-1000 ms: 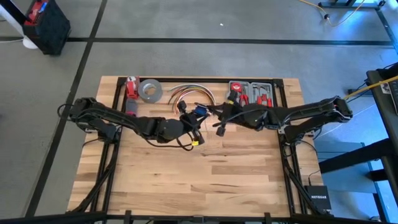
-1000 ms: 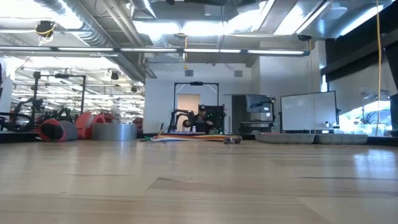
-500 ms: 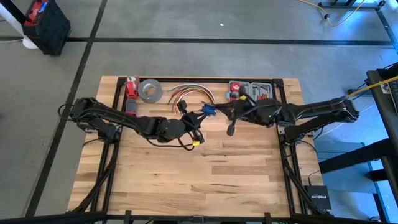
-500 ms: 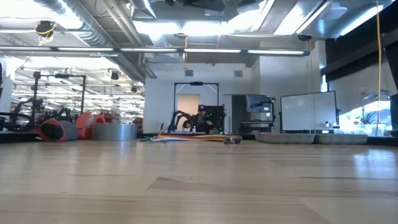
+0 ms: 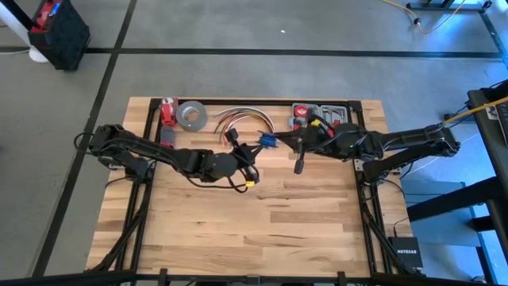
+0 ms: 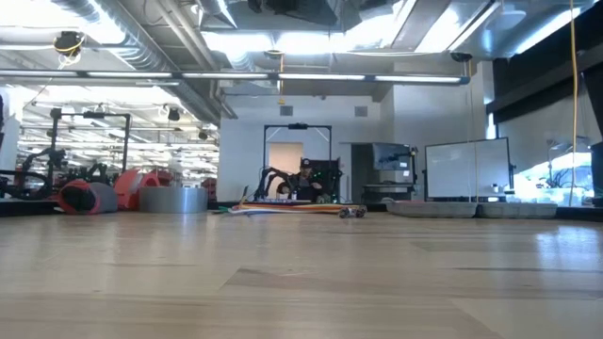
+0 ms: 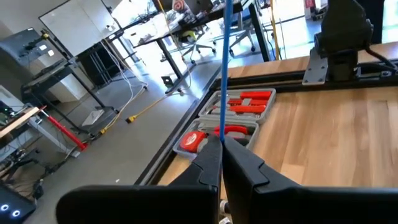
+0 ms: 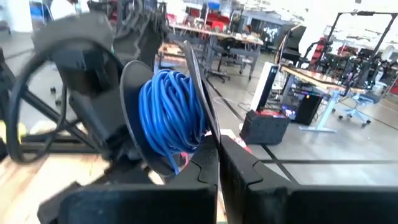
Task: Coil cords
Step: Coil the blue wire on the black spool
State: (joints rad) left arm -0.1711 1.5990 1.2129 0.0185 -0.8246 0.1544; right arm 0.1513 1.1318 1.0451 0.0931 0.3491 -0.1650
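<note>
Two dark grippers meet mid-table. The left gripper (image 7: 219,163) is clamped on one thin blue cord (image 7: 223,74); the right gripper (image 8: 217,163) pinches the rim of one black spool (image 8: 163,118) wound with that cord, near one grey tool case (image 5: 321,116).

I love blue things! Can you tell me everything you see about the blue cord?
The blue cord is thin, bendy and looks plastic-coated. In the right wrist view many loops of it sit bunched between two dark round plates, close in front of the shut right claw. In the left wrist view one stretch runs straight and tight out of the shut left claw, which pinches it above the wooden table.
</note>
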